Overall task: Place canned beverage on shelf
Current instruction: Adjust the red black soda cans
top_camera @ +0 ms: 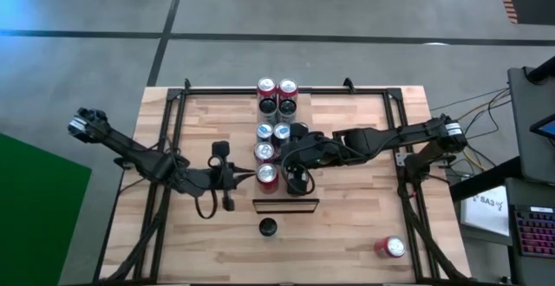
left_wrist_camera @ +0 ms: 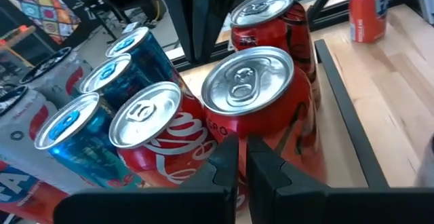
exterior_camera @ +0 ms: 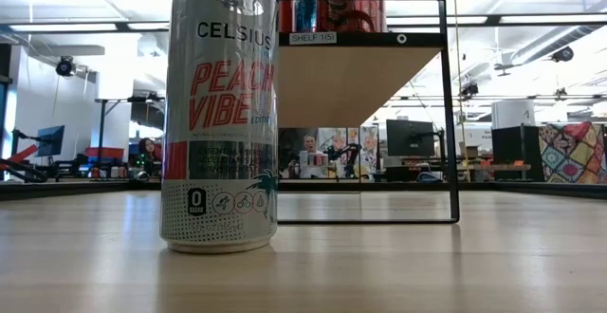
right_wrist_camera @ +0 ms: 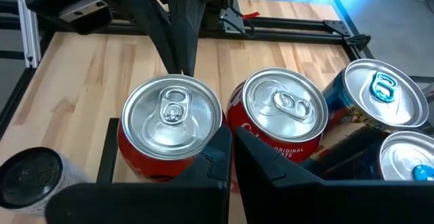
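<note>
The shelf (top_camera: pixel 286 203) runs down the table's middle from the far edge toward us, and it's the only thing here holding anything: cans, standing upright in a double row. In the high view we count at least 8 tops on it. There are 2 red cans (top_camera: pixel 267 87) at the far end, 2 dark-topped ones just nearer, then 2 blue-tabbed cans (top_camera: pixel 281 132), 1 silver-topped can, and 1 red can at the near end. The R arm covers part of the row, so there may be more.

Closer in, the wrist views show the near group as 2 red cans side by side, a Coca-Cola can (right_wrist_camera: pixel 285 105) (left_wrist_camera: pixel 146 115), and blue cans (left_wrist_camera: pixel 66 125) behind it (3 seen from the L wrist).

Off the shelf there are 2 cans on the tabletop (top_camera: pixel 364 225):
- 1 Celsius Peach Vibe can (exterior_camera: pixel 220 114) (top_camera: pixel 267 227), dark-topped, stands just near of the shelf's near end.
- 1 loose red can (top_camera: pixel 390 248) is at the near R corner, well apart from the shelf.

The left gripper (top_camera: pixel 232 178) (left_wrist_camera: pixel 242 146) is just L of the shelf's near end, fingers pressed together, holding nothing. The right gripper (top_camera: pixel 293 175) (right_wrist_camera: pixel 229 139) is on the shelf's R side facing the near red cans, fingers also pressed together and empty.
</note>
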Controlling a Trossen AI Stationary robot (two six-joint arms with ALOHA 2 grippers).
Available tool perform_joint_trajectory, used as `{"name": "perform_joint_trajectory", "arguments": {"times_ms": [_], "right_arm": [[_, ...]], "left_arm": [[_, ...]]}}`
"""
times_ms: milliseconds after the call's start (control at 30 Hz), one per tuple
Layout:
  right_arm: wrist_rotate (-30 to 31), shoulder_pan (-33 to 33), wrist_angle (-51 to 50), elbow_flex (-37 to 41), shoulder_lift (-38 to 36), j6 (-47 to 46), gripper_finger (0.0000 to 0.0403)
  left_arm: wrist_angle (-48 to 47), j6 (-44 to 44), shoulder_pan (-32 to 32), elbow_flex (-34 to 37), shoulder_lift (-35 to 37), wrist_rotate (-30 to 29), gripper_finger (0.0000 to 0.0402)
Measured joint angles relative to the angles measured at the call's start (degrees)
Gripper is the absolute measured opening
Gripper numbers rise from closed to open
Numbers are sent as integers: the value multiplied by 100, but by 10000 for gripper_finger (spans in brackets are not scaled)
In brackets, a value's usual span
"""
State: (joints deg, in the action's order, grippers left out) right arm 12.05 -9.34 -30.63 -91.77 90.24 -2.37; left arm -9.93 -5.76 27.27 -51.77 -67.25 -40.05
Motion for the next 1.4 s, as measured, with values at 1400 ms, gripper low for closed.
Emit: {"name": "perform_joint_trajectory", "arguments": {"times_ms": [1400], "right_arm": [[-449, -318, -84, -35, -645, 566, 9]], "left_arm": [[1402, -1471, 75, -219, -82, 175, 0]]}}
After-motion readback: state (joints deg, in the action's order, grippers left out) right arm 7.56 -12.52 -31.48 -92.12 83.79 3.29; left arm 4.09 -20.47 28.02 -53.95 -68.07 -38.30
